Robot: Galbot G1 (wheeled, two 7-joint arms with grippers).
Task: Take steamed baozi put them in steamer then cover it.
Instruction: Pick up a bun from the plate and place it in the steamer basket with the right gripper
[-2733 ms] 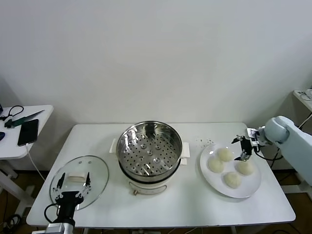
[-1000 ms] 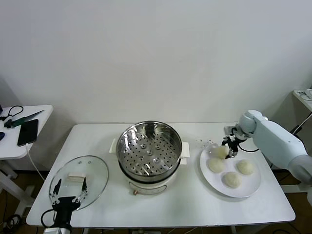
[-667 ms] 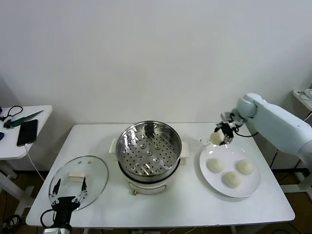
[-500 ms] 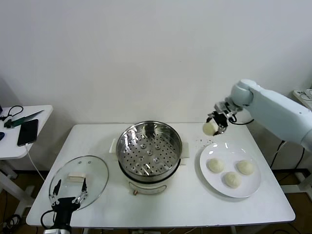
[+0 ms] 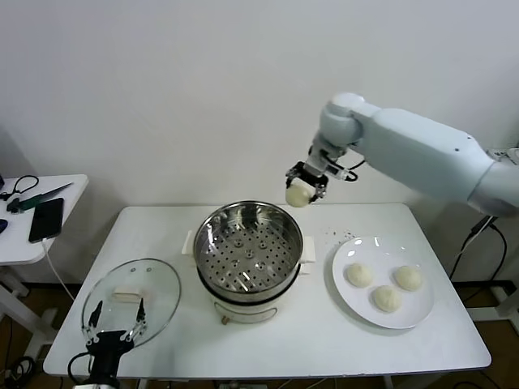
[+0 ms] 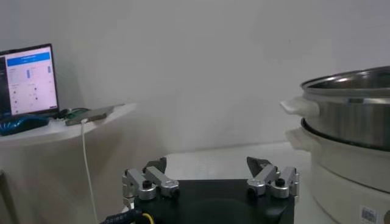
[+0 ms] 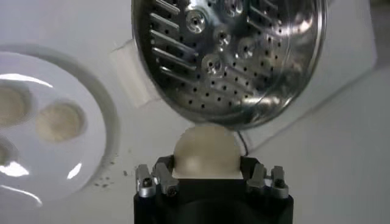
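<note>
Your right hand [image 5: 299, 188] has swung the baozi [image 5: 298, 194] left, off the plate [image 5: 419, 310] side | it's clamped between the fingers, up above the steamer [image 5: 248, 251] back-right rim, center frame | left hand [image 5: 113, 331] lower left, spread wide, holding nothing, by the lid [image 5: 162, 284]

Head camera looks down over the table; the close wrist cameras, left low and right high, share the steamer [image 5: 248, 256].
</note>
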